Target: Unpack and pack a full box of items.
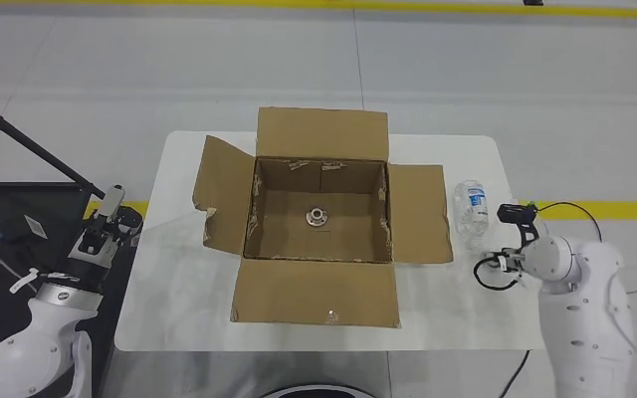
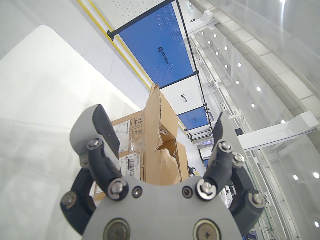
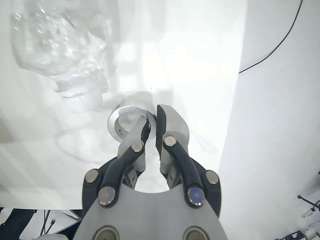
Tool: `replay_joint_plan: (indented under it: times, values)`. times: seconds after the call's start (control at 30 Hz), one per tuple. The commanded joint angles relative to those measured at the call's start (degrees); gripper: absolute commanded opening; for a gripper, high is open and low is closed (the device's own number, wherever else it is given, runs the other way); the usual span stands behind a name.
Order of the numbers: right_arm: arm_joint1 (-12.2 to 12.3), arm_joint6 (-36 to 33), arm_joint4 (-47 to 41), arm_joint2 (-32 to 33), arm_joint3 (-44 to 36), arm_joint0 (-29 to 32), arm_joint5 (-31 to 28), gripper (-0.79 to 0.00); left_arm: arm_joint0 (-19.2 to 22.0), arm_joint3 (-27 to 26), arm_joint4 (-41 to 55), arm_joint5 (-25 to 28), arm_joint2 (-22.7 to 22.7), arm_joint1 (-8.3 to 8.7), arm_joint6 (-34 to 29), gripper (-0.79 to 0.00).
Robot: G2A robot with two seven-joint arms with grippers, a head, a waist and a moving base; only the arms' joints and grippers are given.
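An open cardboard box [image 1: 318, 289] sits mid-table with all its flaps folded out, and one flap's edge is torn [image 2: 160, 126]. On the box floor lies a small metal part [image 1: 317, 215]. My right gripper [image 3: 152, 116] is shut on the wall of a metal ring [image 3: 130, 123], one finger inside it and one outside, low over the table to the right of the box [image 1: 506, 261]. A clear plastic bottle [image 1: 471, 211] lies on its side just beyond the ring [image 3: 57, 51]. My left gripper [image 2: 160, 113] is open and holds nothing, off the table's left edge [image 1: 111, 204], facing the box.
The white table [image 1: 199, 298] has bare strips left of and in front of the box. A black cable [image 3: 282, 38] runs over the floor past the table's right edge. A dark stand [image 1: 40, 214] is beside the left arm.
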State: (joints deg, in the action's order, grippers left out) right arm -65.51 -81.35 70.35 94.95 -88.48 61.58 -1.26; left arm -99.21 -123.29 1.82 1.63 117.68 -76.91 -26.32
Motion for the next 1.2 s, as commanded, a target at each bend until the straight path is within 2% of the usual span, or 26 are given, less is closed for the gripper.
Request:
replay_joint_plan:
  times: [0.0, 0.17, 0.3, 0.37, 0.5, 0.6, 0.8, 0.93, 1.17]
  values:
    - [0.2, -0.7, 0.4, 0.2, -2.8, -0.4, 0.0, -0.785, 0.0, 0.0, 0.0, 0.0, 0.0, 0.0, 0.0, 0.0]
    - [0.4, -1.5, 0.7, -0.3, -13.3, -2.9, 0.3, -0.785, 0.0, 0.0, 0.0, 0.0, 0.0, 0.0, 0.0, 0.0]
    - [0.1, -0.4, 0.2, -4.2, -23.0, -6.1, 1.0, -0.785, 0.0, 0.0, 0.0, 0.0, 0.0, 0.0, 0.0, 0.0]
    - [-0.2, 1.3, -1.5, -8.0, -26.8, -8.1, 1.0, -0.785, 0.0, 0.0, 0.0, 0.0, 0.0, 0.0, 0.0, 0.0]
    - [-1.3, 4.2, -2.7, -18.9, -27.9, -13.8, 0.4, -0.785, 0.0, 0.0, 0.0, 0.0, 0.0, 0.0, 0.0, 0.0]
    - [-2.7, 6.9, -5.6, -28.6, -23.8, -18.7, -0.4, -0.785, 0.0, 0.0, 0.0, 0.0, 0.0, 0.0, 0.0, 0.0]
    - [-6.4, 9.4, -11.6, -45.0, -7.5, -28.7, -2.8, -0.785, 0.0, 0.0, 0.0, 0.0, 0.0, 0.0, 0.0, 0.0]
    - [-8.6, 10.0, -14.7, -51.4, 1.5, -31.4, -3.2, -0.785, 0.0, 0.0, 0.0, 0.0, 0.0, 0.0, 0.0, 0.0]
    - [-11.4, 10.5, -18.7, -57.3, 11.9, -33.1, -4.6, -0.785, 0.0, 0.0, 0.0, 0.0, 0.0, 0.0, 0.0, 0.0]
